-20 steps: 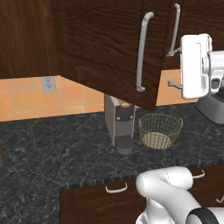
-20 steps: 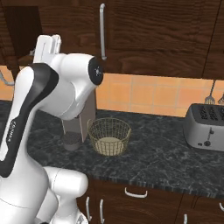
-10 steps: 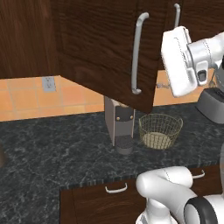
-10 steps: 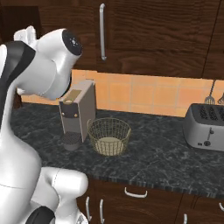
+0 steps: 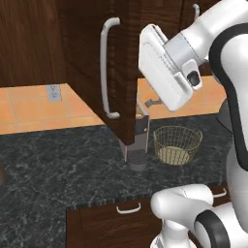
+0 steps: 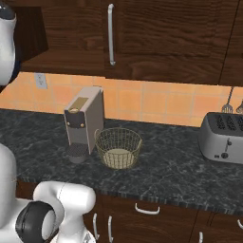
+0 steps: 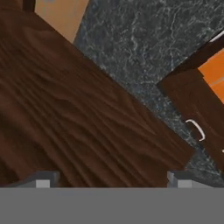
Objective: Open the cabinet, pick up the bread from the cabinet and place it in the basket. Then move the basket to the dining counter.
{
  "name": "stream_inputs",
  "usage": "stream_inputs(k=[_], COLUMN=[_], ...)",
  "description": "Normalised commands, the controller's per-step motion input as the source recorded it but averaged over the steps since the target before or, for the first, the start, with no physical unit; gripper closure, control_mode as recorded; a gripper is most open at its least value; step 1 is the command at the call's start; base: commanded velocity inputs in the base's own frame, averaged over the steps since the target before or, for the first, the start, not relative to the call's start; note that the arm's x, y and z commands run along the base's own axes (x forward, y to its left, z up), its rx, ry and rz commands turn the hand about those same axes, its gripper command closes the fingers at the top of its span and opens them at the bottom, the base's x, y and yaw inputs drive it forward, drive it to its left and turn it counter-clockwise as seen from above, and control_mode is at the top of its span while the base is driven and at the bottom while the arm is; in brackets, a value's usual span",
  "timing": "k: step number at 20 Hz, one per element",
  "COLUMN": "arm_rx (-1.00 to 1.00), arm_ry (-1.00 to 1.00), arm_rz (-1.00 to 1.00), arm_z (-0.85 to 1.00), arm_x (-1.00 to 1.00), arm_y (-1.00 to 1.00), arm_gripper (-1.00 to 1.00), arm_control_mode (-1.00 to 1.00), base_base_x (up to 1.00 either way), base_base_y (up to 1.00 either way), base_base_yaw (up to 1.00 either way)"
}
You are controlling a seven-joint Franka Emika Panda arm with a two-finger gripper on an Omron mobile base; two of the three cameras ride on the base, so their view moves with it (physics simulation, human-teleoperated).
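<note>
Hand wide apart, empty, pressed close to the swung-out door of the cabinet. Door ajar, handle facing out. Bread not visible (presumably inside, behind the door). Basket on the black table, just beside the coffee machine, toaster well apart to the right. Risks: door only part open, so likely elbow or wrist clip on its edge when reaching in; door swinging back shut if nudged. Blind reach for bread, so possible miss or knock deeper. Basket light, could slide if bumped.
</note>
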Motion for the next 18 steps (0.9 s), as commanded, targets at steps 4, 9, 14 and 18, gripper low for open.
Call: stream_inputs(k=[4, 9, 14, 18], arm_rx=[-0.01, 0.20, 0.24, 0.02], arm_ry=[0.01, 0.00, 0.04, 0.02], arm_rz=[0.02, 0.00, -0.01, -0.02], arm_z=[0.03, 0.00, -0.32, -0.61], arm_x=[-0.08, 0.00, 0.08, 0.62], arm_y=[0.87, 0.42, -0.07, -0.97], arm_gripper=[-1.00, -1.00, -1.00, -1.00], arm_control_mode=[-1.00, -1.00, -1.00, -1.00], base_base_x=[0.00, 0.00, 0.00, 0.00], base_base_y=[0.00, 0.00, 0.00, 0.00], base_base_yaw=[0.00, 0.00, 0.00, 0.00])
